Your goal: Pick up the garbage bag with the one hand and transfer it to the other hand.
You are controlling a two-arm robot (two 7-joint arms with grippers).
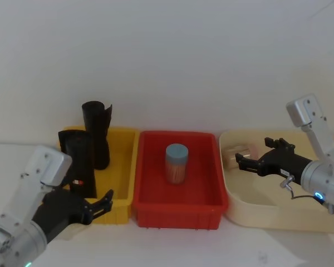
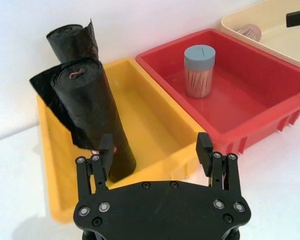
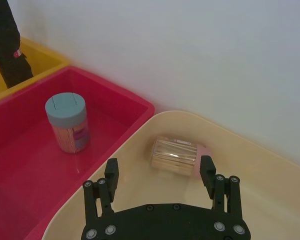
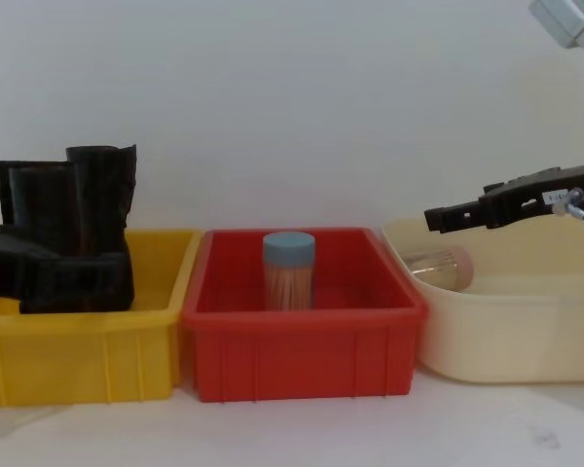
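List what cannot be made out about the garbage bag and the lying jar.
Chest view: lower half of the garbage bag, behind the left pincer and the yellow bin wall.
Head view: print on its sticker, too small.
Chest view: the lying jar, lower part behind the cream tub rim.

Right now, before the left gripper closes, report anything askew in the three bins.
The clear jar lies on its side in the cream bin, while the blue-lidded jar stands upright in the red bin. The nearer black roll in the yellow bin has a loose flap. The left gripper hovers open beside it.
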